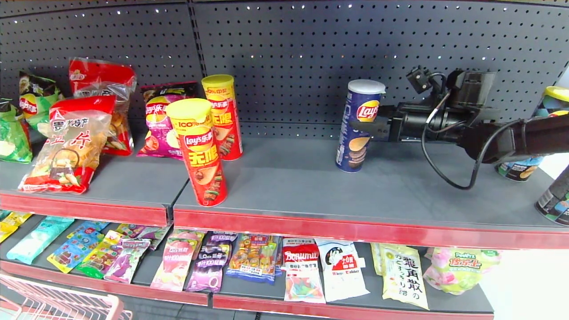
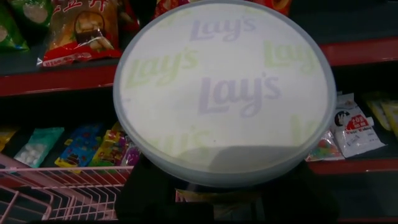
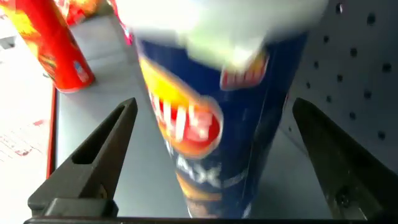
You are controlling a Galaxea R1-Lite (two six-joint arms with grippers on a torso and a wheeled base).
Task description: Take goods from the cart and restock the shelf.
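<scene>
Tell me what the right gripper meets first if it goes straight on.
The blue can, upright on the shelf between the right gripper's open fingers; how near the palm is unclear.

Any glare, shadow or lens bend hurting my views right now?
Head view: glare specks on the pegboard, and the shelf edge bows slightly with the lens. Left wrist view: a soft shadow crosses one edge of the lid. Right wrist view: the blue can has its top washed out by light.

Logos are printed on the blue can (image 1: 358,133), the near red can (image 1: 200,155) and the white lid (image 2: 224,93); the packets (image 1: 302,271) below are lettered.
</scene>
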